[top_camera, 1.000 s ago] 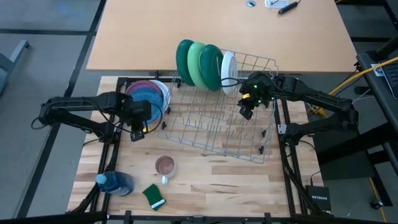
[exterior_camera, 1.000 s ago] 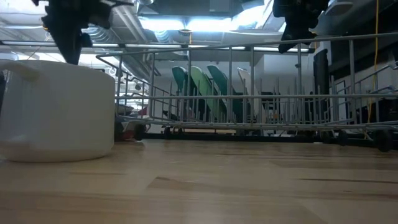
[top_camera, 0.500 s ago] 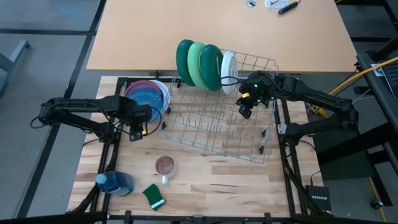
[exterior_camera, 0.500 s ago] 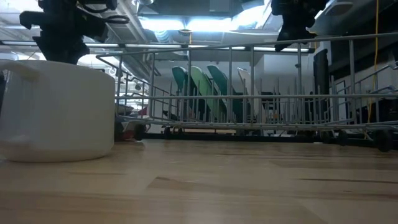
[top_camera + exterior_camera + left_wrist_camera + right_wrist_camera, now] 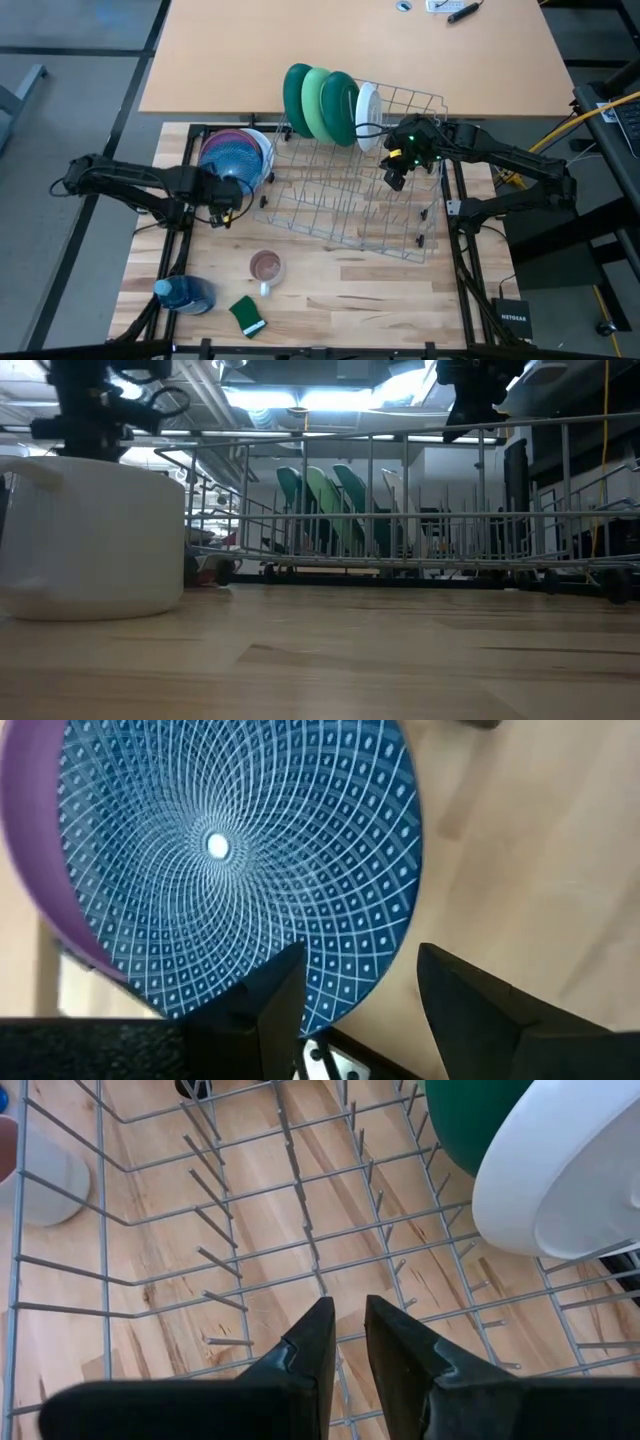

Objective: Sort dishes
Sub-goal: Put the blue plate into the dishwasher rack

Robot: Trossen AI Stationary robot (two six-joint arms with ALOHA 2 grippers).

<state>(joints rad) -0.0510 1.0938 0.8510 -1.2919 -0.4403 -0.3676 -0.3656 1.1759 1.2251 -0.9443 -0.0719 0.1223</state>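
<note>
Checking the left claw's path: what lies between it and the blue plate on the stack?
Nothing. In the left wrist view the open left claw sits right at the blue plate's edge, with only bare wooden table beside it.

Lighting's pretty even from overhead in the high view, the wooden bench (image 5: 340,290) is bright with only soft, short shadows under the wire rack (image 5: 350,190).

Low view is the rough one: ceiling lights (image 5: 300,400) blow out into white glare behind the rack, so the arms up top are just black silhouettes. The white mug (image 5: 90,535) close to the lens is soft and fuzzy, and the near wood is blurred too.

Left wrist view is crisp on the blue patterned plate (image 5: 230,860), though the dark fingers (image 5: 275,1005) up close are out of focus. Right wrist view is bright, with some glare on the white plate (image 5: 560,1170).
</note>
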